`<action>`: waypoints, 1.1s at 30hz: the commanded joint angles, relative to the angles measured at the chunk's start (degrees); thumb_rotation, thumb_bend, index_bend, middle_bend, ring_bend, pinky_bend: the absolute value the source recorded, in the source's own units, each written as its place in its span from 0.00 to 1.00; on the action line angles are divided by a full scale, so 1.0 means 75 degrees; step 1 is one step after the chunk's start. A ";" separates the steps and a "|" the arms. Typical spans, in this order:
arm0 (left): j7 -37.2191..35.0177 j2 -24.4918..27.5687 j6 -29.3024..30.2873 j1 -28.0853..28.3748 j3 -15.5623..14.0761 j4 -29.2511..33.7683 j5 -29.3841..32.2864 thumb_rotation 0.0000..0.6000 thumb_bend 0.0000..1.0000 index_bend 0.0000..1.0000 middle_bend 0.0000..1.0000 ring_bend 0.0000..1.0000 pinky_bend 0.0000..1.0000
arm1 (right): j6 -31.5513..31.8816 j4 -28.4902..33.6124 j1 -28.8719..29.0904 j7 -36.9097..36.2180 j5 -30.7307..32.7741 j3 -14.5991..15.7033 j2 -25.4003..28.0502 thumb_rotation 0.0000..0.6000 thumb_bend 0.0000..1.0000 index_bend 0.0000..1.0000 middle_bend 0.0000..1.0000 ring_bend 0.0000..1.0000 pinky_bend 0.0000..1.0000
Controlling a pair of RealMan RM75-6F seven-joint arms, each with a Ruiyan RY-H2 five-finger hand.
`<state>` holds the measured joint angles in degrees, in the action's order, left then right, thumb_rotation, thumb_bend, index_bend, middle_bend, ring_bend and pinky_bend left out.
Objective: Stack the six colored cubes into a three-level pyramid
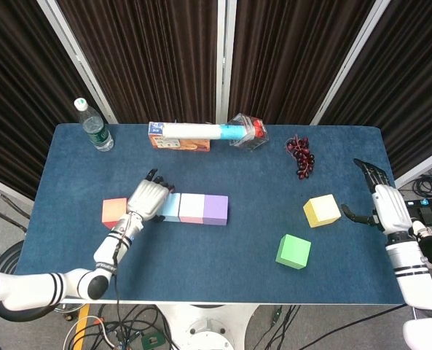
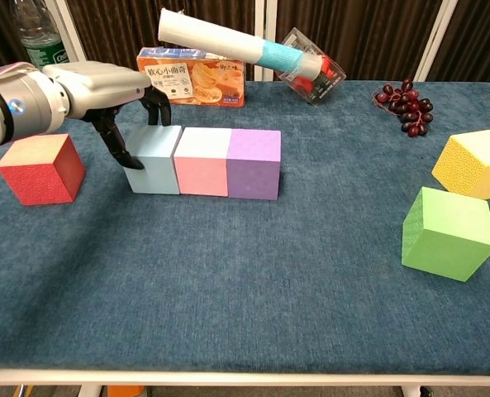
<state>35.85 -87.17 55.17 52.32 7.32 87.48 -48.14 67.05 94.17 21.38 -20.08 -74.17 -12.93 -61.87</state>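
Three cubes, light blue cube [image 2: 154, 159], pink cube [image 2: 204, 161] and purple cube [image 2: 254, 163], touching mid-tabletop, left hand [image 2: 104, 89] fingers spread over the blue, gripping nothing; right hand [image 1: 382, 200] open near the right edge; risk: nudging the row askew.

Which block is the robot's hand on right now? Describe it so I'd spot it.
Find the row of three touching cubes mid-table. The light blue cube is its left end, under the left hand. Its neighbours are pink and purple; the red cube sits apart.
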 commanded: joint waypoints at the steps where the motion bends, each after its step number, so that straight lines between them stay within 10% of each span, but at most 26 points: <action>1: 0.0051 0.0008 0.0040 0.0004 -0.0020 0.0033 0.0019 1.00 0.13 0.37 0.45 0.20 0.00 | -0.0001 -0.0010 -0.0004 -0.0014 0.0005 -0.0005 0.0000 1.00 0.22 0.00 0.08 0.00 0.00; 33: 0.0196 -0.0147 -0.0019 0.0179 0.0064 -0.0041 0.0297 1.00 0.13 0.37 0.45 0.20 0.00 | -0.0123 -0.0126 -0.0004 -0.0101 0.0050 -0.0017 -0.0025 1.00 0.22 0.00 0.08 0.00 0.00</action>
<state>37.30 -88.29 55.07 53.63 7.79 87.13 -45.96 66.12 93.23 21.35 -20.83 -73.79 -13.05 -62.05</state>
